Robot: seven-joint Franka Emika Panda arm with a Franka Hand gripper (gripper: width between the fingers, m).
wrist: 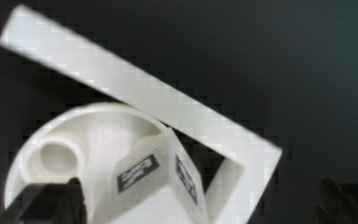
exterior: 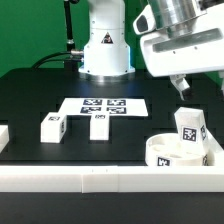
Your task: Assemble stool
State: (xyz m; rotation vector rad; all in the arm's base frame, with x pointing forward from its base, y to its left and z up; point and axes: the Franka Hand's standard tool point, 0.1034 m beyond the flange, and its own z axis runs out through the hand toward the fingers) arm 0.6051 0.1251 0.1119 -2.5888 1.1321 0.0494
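Black table (exterior: 30, 100) edged by white rails (exterior: 60, 180); marker board (exterior: 135, 103) central. Seat (exterior: 160, 157) lies in the rail corner, one leg (exterior: 190, 133) upright on it; two legs (exterior: 53, 127) (exterior: 99, 125) lie loose. Gripper (exterior: 181, 88) above, fingers apparently spread, holding nothing.

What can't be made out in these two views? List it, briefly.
Seat: exterior view, front rail hides its lower edge.
Leg nearest the seat: wrist view, tag blurred, unreadable.
End effector: open or shut unclear; small in the exterior view, cut off by the wrist view's edge.
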